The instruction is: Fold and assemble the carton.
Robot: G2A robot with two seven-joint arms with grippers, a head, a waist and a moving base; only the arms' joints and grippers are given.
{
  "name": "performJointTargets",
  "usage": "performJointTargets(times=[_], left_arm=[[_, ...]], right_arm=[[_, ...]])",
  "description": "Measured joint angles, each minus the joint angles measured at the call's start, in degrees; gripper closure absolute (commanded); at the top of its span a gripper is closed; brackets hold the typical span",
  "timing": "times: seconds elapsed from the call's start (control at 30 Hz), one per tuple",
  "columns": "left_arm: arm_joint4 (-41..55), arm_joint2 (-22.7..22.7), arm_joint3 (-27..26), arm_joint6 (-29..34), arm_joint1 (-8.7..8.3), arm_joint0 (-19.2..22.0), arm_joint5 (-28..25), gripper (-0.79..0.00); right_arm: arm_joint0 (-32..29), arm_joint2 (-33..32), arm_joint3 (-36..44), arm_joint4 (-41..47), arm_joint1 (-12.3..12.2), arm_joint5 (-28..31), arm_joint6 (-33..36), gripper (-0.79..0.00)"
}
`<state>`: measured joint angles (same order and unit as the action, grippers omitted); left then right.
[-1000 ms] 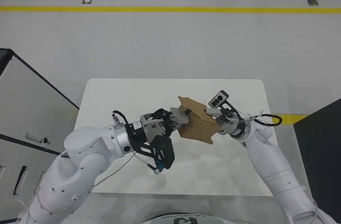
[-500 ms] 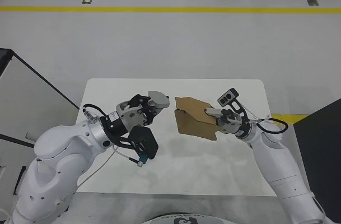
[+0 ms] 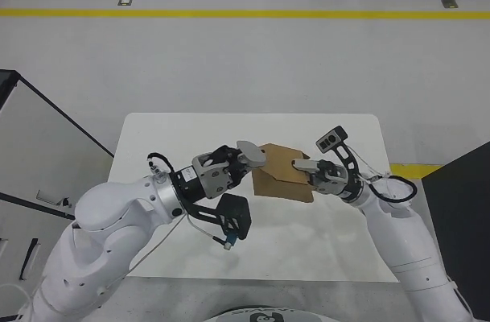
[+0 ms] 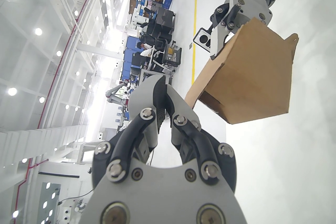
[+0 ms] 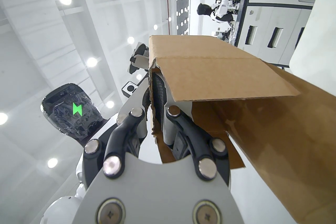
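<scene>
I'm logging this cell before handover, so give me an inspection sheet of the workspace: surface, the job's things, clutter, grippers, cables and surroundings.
surface: white table with rounded corners.
job's things: brown carton, partly folded, with a flap loose at its open end.
clutter: nothing seen.
grippers: right gripper shut on one carton wall; left gripper shut and empty, its tip beside the carton's flap, contact cannot be told.
cables: black cable looped at the right wrist; thin cable hanging under the left arm.
surroundings: yellow floor line; grey cabinet and dark panel beside the table.
</scene>
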<state>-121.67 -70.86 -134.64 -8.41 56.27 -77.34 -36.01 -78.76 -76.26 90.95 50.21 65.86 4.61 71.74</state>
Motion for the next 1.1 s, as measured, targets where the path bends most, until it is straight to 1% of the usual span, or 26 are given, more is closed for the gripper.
performJointTargets(times=[0.23, 0.43, 0.73, 0.93, 1.1], left_arm=[[1.65, -0.15, 0.0, 0.17, 0.08, -0.61, 0.51, 0.0], [2.29, 0.31, 0.0, -0.94, 0.07, -1.2, 0.63, 0.0], [1.72, 1.9, 0.0, -1.19, 0.15, -1.04, 0.52, 0.0], [1.67, 2.2, 0.0, 0.8, 0.26, -1.56, 1.33, 0.0], [1.68, 2.19, 0.0, 0.81, 0.26, -1.57, 1.36, 0.0]], right_arm=[[-0.07, -0.19, -0.94, 5.51, 0.25, 2.37, 3.3, 0.0], [0.51, 0.36, -2.17, 8.6, 0.5, 2.65, 5.59, 0.0], [1.43, 1.35, -3.22, 9.6, 0.78, 2.63, 6.73, 0.0], [2.17, 1.92, -3.96, 9.97, 0.93, 2.51, 7.36, 0.0], [2.15, 1.91, -3.94, 9.96, 0.93, 2.51, 7.35, 0.0]])
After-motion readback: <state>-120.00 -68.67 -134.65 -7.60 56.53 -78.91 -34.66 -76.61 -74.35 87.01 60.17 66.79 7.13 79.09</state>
